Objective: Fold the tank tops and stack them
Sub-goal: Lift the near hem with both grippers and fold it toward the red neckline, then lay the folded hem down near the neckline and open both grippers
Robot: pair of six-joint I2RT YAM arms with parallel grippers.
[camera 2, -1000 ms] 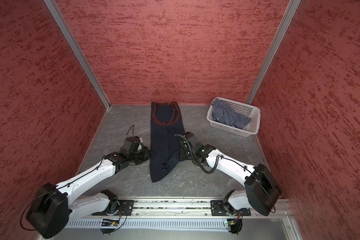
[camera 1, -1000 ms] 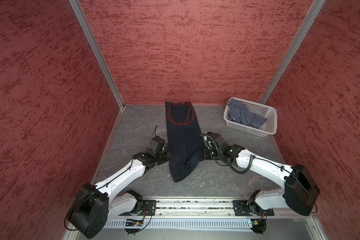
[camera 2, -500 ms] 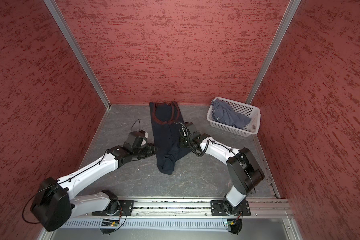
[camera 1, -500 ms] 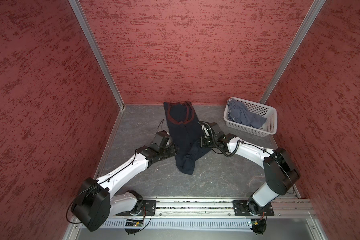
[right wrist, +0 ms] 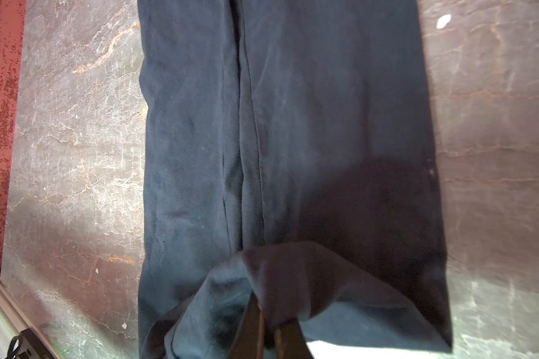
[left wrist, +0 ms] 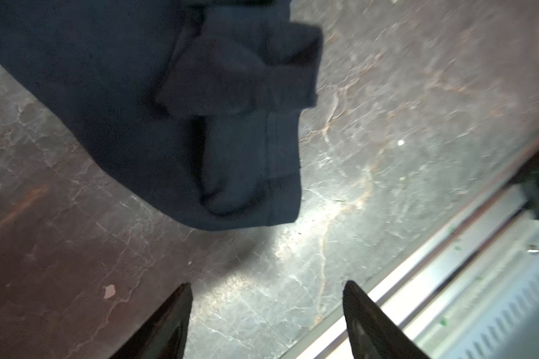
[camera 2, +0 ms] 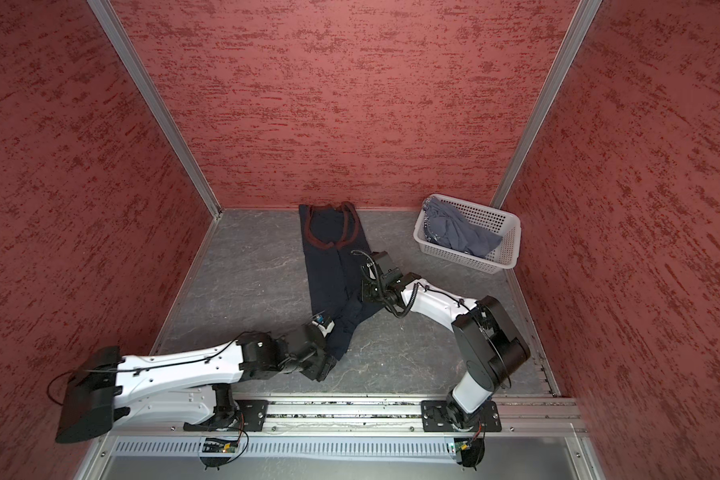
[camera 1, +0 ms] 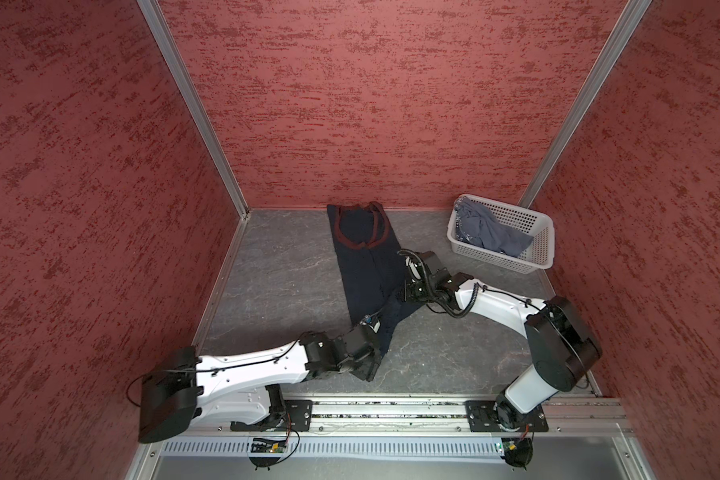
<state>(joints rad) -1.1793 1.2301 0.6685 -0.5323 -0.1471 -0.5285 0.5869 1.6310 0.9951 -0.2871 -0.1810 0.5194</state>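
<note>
Red textured walls (camera 1: 391, 104) enclose a grey marbled desk (camera 1: 287, 282) on three sides. Close to the near edge, the left pincer (left wrist: 266, 284) hovers over bare desk with its jaws apart, holding nothing. Just beyond it lies the crumpled, doubled-over hem end of the navy tank top (camera 1: 362, 270), which is folded into a long narrow strip running toward the far edge. Around mid-desk, the right pincer (right wrist: 263, 317) is clamped on a raised flap of that strip's right side.

The step appears to be folding the hem end up to the straps. Doing it well likely means the left pincer taking the loose hem corner. Both pincers would then lift low and level, so the strip does not skew.

Red-trimmed straps rest at the far edge. The blue-grey tank top (camera 1: 487, 232) sits bunched in a white basket (camera 1: 545, 249) at the far right corner.
</note>
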